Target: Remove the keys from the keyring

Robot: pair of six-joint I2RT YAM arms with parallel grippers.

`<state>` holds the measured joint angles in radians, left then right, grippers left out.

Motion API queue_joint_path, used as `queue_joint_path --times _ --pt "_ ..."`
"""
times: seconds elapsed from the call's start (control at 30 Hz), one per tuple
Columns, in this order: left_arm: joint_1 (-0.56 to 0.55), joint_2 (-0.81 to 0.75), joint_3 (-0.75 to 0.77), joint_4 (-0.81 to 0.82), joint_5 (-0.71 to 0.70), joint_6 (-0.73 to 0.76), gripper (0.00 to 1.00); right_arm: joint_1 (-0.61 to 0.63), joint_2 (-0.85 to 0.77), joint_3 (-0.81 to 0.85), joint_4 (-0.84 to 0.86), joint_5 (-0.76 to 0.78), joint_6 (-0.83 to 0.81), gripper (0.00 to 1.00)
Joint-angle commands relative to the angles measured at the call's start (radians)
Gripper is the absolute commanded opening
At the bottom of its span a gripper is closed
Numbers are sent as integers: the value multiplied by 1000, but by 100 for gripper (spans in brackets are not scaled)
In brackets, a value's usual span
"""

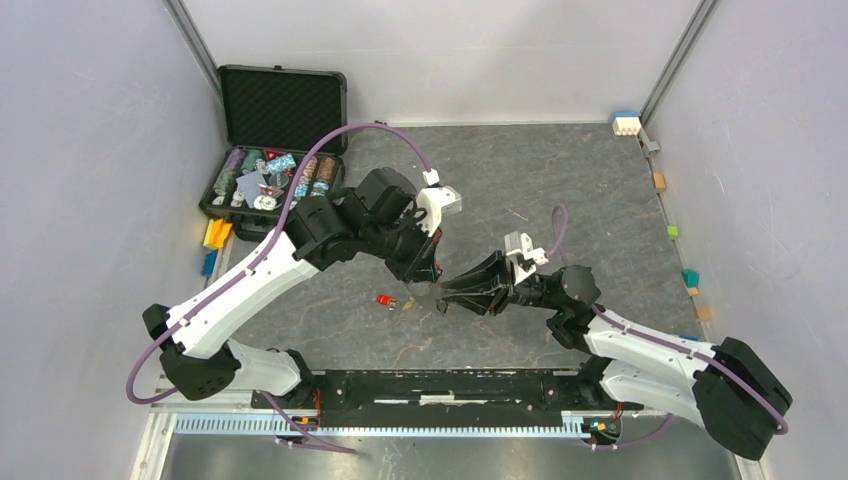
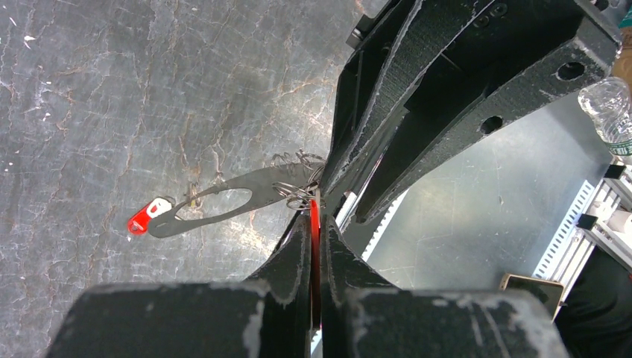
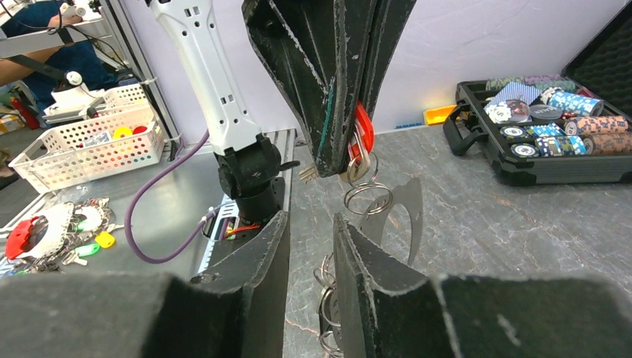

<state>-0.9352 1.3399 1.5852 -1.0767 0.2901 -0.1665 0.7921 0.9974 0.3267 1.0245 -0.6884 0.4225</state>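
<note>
Left claw (image 2: 314,218): closed tight on the gripped red key (image 3: 363,133). From the left wrist view only a red sliver shows between its fingers. That key sits right at the ringed end of the keyring (image 2: 257,181). A silver ring (image 3: 367,198) hangs just below it, against the strap.

Keyring: a dark grey strap with an oval slot, held clear of the bench (image 2: 112,89). Its ringed end is up between the two claws and the rest trails away from them.

Right claw (image 3: 309,224): narrow gap, not fully closed. More rings from the keyring sit in that gap, against the inner face of one finger. Can't tell whether they're pinched or just resting there. Its tips come in at the keyring's ringed end, from the side opposite the left claw.

Loose red key (image 2: 143,218): flat on the bench at the keyring's far end, the end away from both claws. Can't tell whether it touches the strap.

Open black case of poker chips (image 3: 566,170): on the bench, well apart from the keyring, beyond the left arm.

White basket (image 3: 82,149): off the bench edge, farther from the keyring than the left arm's base.
</note>
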Motion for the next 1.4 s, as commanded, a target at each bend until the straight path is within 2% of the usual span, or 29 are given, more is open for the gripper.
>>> queue_joint_path --times 0.0,1.0,1.37 --pt "4 -3 43 18 17 17 2 13 16 41 57 25 4 33" --pt "4 -13 28 18 27 18 2 36 30 54 45 85 -27 29" --pt "4 -10 29 20 27 18 2 38 18 51 46 91 -30 17"
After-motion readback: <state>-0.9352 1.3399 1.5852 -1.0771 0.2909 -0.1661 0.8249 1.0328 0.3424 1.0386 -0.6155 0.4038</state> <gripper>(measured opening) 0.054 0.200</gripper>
